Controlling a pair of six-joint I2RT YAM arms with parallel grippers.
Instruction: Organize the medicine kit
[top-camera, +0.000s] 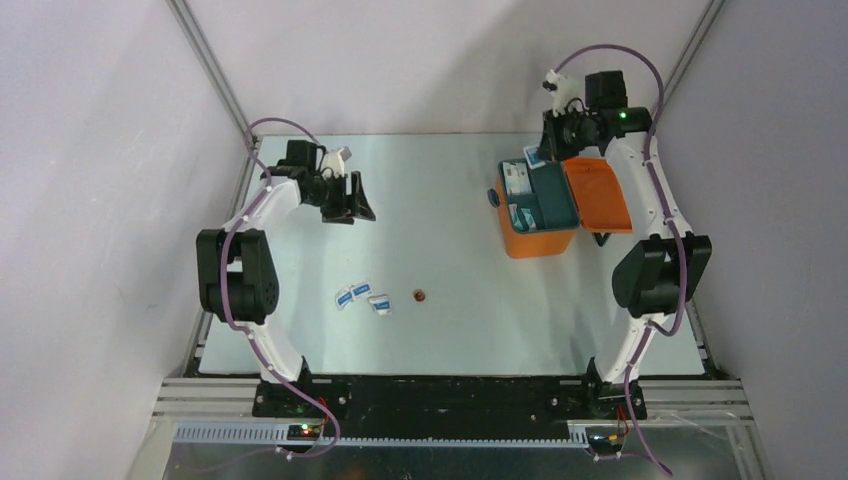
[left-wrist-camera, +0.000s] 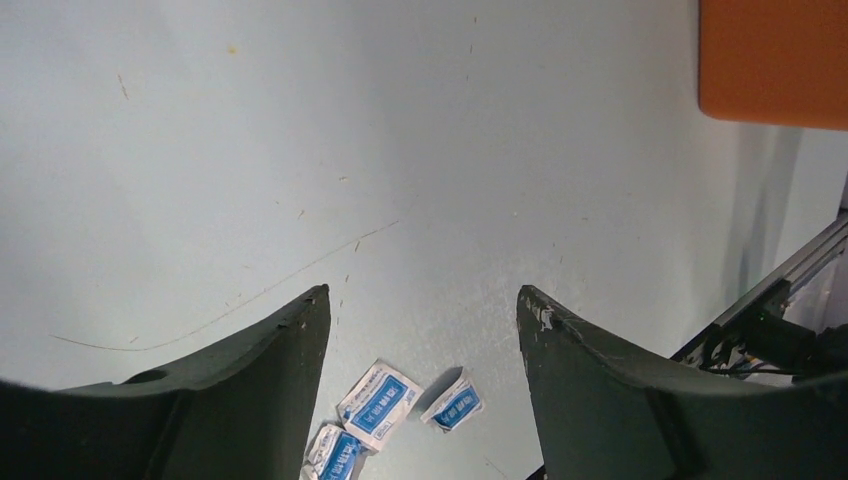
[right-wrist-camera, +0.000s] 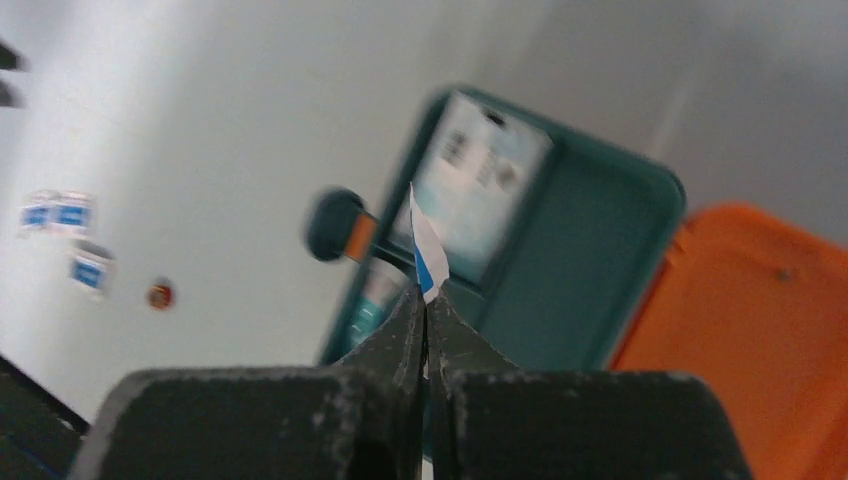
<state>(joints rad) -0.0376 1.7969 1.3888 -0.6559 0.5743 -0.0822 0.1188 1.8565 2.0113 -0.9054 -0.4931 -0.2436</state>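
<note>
Right pincer (right-wrist-camera: 425, 300): clamped tight on the edge of a thin blue-and-white sachet (right-wrist-camera: 428, 245), most of it sticking out past the fingertips. Left pincer (left-wrist-camera: 422, 292): jaws wide apart, nothing between them, hovering over the bare surface (left-wrist-camera: 300, 150).

Medicine kit (top-camera: 537, 242): open on the surface, just below and a little ahead of the right pincer. Teal tray (right-wrist-camera: 585, 265) facing up under the held sachet, orange lid (right-wrist-camera: 745, 330) swung out to that pincer's right. Well apart from the left pincer, far off to its right; only a corner of orange at the upper right of the left wrist view.

Likely handling of the medicine kit: hard plastic shell, so stiff and hardly fragile. Probably light, and smooth enough to slide on the surface if pushed from one side. Too broad to span whole; best taken at the lid's free edge or over a thin wall of the box. Worth steadying the box while closing the lid.

Sachet: by the look of it very light, limp and slick; best pinched at an edge, as here. Three more sachets (top-camera: 362, 297) on the surface below the left pincer, seen between its fingers, with a small red thing (top-camera: 420, 295) just beside them
</note>
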